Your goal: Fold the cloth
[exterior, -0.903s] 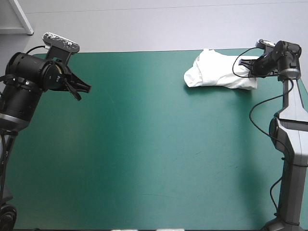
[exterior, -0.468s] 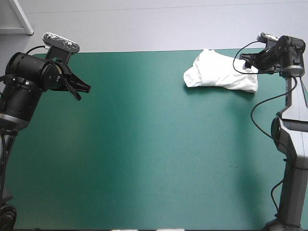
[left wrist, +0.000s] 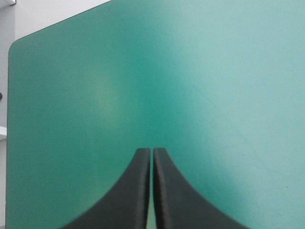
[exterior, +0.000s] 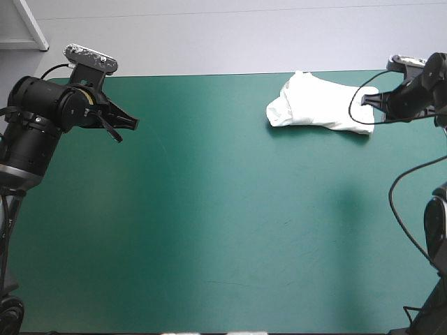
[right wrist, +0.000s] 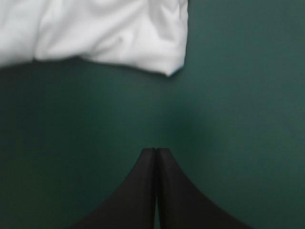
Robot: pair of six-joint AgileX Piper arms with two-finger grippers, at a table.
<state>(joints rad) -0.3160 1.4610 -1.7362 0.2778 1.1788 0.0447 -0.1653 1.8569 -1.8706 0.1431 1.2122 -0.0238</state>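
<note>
The left pincer (exterior: 130, 123) hangs above the left side of the teal-green counter (exterior: 209, 223), its black fingers (left wrist: 136, 191) pressed together on nothing. The white T-shirt (exterior: 318, 105) lies as a crumpled bundle near the far right corner. By its right end the right pincer (exterior: 369, 100) is likewise closed and empty, clear of the fabric.

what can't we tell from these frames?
- Right wrist view: most of the white crumpled T-shirt, ahead of the right gripper, is cut off by the frame edge.
- High view: sleeves and collar lost in its folds; that gripper overlaps its right end.
- Left wrist view: only teal-green table cover; T-shirt outside it.
</note>
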